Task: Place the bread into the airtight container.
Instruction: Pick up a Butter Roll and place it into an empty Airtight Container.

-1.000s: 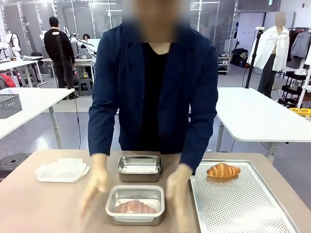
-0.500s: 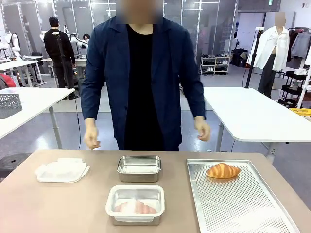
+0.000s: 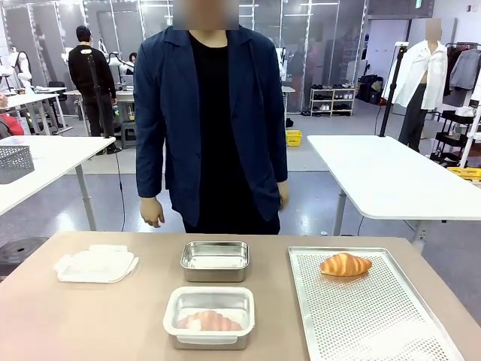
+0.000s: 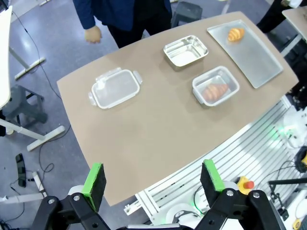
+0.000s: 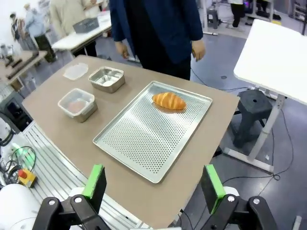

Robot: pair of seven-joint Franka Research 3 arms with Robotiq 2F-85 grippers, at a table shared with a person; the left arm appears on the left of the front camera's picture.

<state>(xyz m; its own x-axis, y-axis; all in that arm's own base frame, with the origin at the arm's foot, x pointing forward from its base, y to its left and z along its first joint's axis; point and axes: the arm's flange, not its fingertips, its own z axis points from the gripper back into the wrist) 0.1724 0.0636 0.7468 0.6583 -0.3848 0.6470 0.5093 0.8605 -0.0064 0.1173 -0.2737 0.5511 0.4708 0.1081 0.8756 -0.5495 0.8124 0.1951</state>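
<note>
A croissant (image 3: pixel 345 264) lies at the far end of the perforated metal tray (image 3: pixel 376 331) on the right. Another bread (image 3: pixel 209 321) sits inside the near metal container (image 3: pixel 210 317), which now has a clear lid on it. An empty metal container (image 3: pixel 215 260) stands behind it. In the left wrist view my left gripper (image 4: pixel 152 179) hangs open high above the table's near edge. In the right wrist view my right gripper (image 5: pixel 152 179) is open too, well above the tray (image 5: pixel 152 136) and croissant (image 5: pixel 168 100).
A spare clear plastic lid (image 3: pixel 96 263) lies at the table's far left. The person stands upright at the far side, hands (image 3: pixel 151 211) hanging at their sides, off the table.
The person has closed the lid onto the near container, then drawn both hands back and straightened up. The tray has stayed in place. Neither arm has moved.
</note>
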